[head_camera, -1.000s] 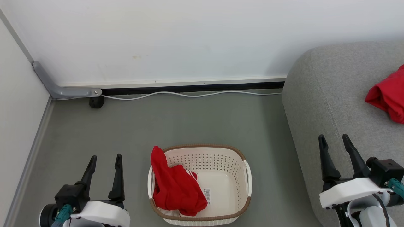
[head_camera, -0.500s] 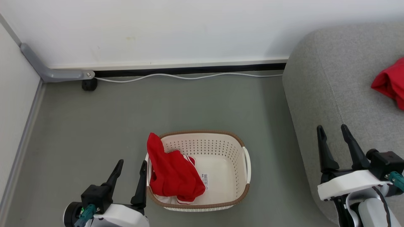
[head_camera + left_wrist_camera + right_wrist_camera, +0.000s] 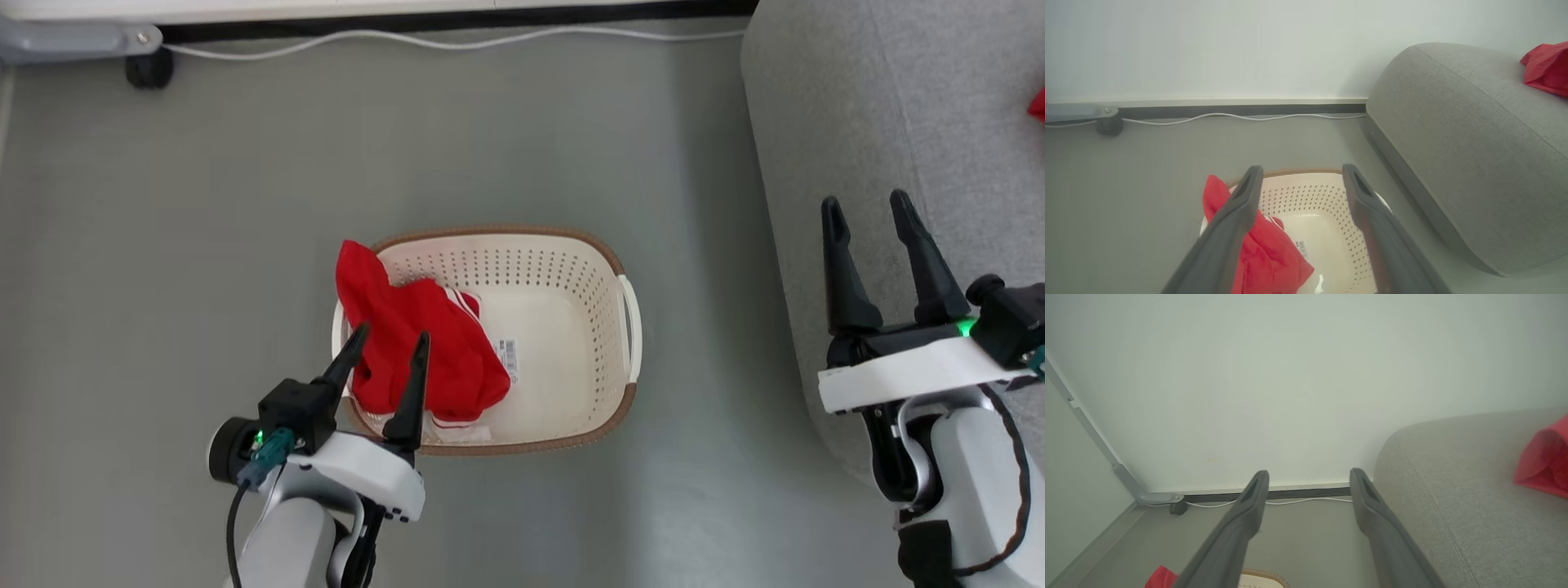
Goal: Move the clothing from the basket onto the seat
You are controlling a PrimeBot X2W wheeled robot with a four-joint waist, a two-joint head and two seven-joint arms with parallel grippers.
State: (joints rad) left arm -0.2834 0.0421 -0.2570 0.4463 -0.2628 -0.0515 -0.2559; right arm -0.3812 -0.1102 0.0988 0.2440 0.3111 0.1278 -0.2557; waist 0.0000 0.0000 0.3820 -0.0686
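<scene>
Grey floor (image 3: 204,204) runs to a white wall (image 3: 1208,49), and a white cable (image 3: 457,39) lies along the dark skirting.

My left tool (image 3: 393,331) hangs over the near left corner of the laundry basket (image 3: 531,269). Its 2 dark fingers are spread, with nothing pinched between them. Their tips show over the red garment (image 3: 384,294); I cannot tell whether they touch the cloth. That garment is heaped in the left half of the basket, with 1 end draped up over the left rim and white trim stripes showing at its edge. Just beside it, a barcode label (image 3: 508,355) sits on the bare basket floor. The basket stands on the floor, near the sofa (image 3: 857,98) but apart from it.

My right tool (image 3: 865,198) is also spread and empty, raised over the sofa's rounded front edge. Further along the sofa, a second red piece (image 3: 1545,67) lies on the grey cushion.
</scene>
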